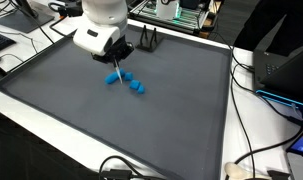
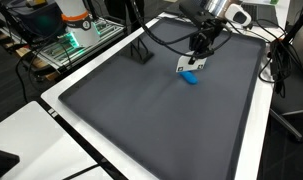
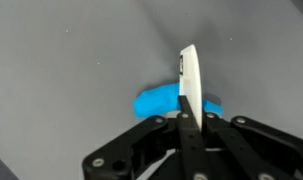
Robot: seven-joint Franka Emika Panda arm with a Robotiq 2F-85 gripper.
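My gripper (image 1: 116,57) (image 2: 198,55) hangs low over the far part of the dark grey mat (image 1: 101,125) (image 2: 141,110). In the wrist view the gripper (image 3: 188,112) is shut on a thin white flat piece (image 3: 189,80), seen edge-on and sticking out past the fingertips. The same white piece (image 2: 185,66) shows below the fingers in an exterior view. Right under its tip lies a bright blue lump (image 3: 156,102) (image 2: 191,78). A few small blue pieces (image 1: 131,83) sit close together on the mat beside the gripper. Whether the white piece touches the blue lump I cannot tell.
A small black stand (image 1: 149,40) (image 2: 141,52) rests at the mat's far edge. Cables and dark equipment (image 1: 286,65) crowd one side of the white table. A rack with green lights (image 2: 76,38) stands beyond the table. The mat has a raised black rim (image 1: 231,110).
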